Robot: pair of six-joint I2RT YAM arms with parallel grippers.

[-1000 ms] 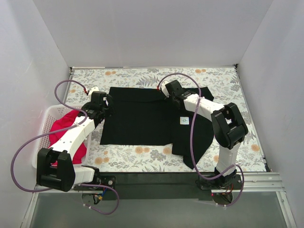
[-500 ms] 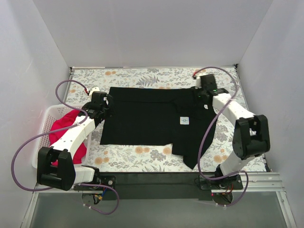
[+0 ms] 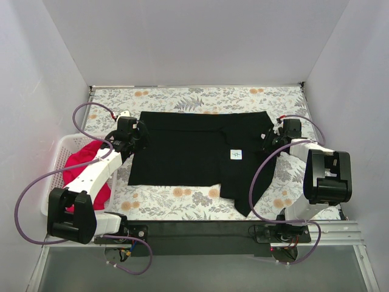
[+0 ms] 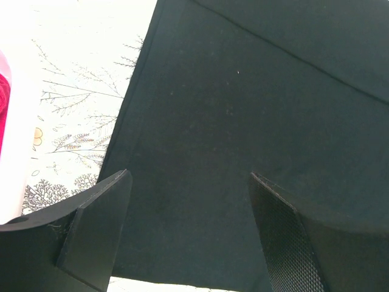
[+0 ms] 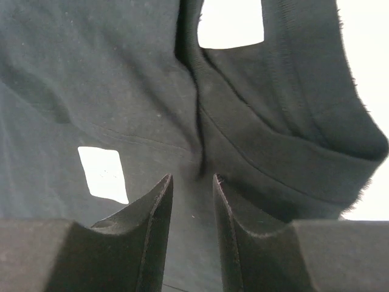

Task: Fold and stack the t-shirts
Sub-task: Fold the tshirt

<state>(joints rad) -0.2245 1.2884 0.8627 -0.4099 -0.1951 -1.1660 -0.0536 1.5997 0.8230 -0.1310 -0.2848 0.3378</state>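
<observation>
A plain black short-sleeved cotton t-shirt [image 3: 188, 152] lies spread flat in the middle of the floral-patterned bench [image 3: 182, 97], its broad body smooth, while its right-hand part runs down in a narrower flap towards the near edge. A small white rectangular neck label [image 3: 235, 154] shows on the cloth right of centre, and the right wrist camera catches the same label [image 5: 103, 173] just left of its own fingers.

The right hand [image 3: 271, 135] sits at the shirt's right edge, low over the fabric. In the right wrist view the right hand [image 5: 193, 177] has its two fingers drawn near each other with a narrow gap between them, poised over a raised crease beside a hemmed opening, through which the pale bench shows. Whether any cloth lies within that gap cannot be told.

The left hand [image 3: 138, 137] hangs over the shirt's left edge. In its wrist view the left hand [image 4: 189, 176] is spread wide, with nothing between the fingers but flat black cloth below.

A second, bright red-pink cloth t-shirt [image 3: 82, 163] lies crumpled in a white plastic lattice basket [image 3: 58, 155] at the bench's left side, partly hidden by the left arm, well apart from the black one
</observation>
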